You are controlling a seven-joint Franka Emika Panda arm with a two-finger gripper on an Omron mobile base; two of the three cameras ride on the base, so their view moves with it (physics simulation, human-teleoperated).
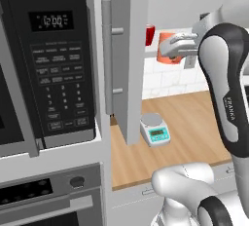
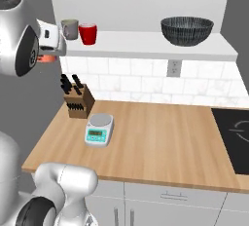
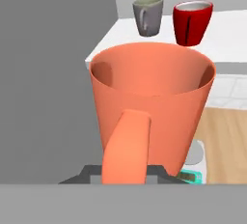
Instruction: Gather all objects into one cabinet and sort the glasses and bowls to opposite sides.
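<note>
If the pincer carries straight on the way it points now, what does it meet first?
Holding the orange handled mug, the pincer points toward the thick white shelf. The matte grey mug and glossy red cup stand ahead; likely the shelf edge or those cups come first, though depth is unclear.

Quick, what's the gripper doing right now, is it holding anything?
Gripper: closed on the orange mug, held by its handle.

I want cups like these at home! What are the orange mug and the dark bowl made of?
The orange mug looks like matte ceramic or plastic: smooth, even colour, no shine. The dark bowl looks like ribbed pottery, with fine pale lines around its outside. These are rendered pictures, so neither is certain.
</note>
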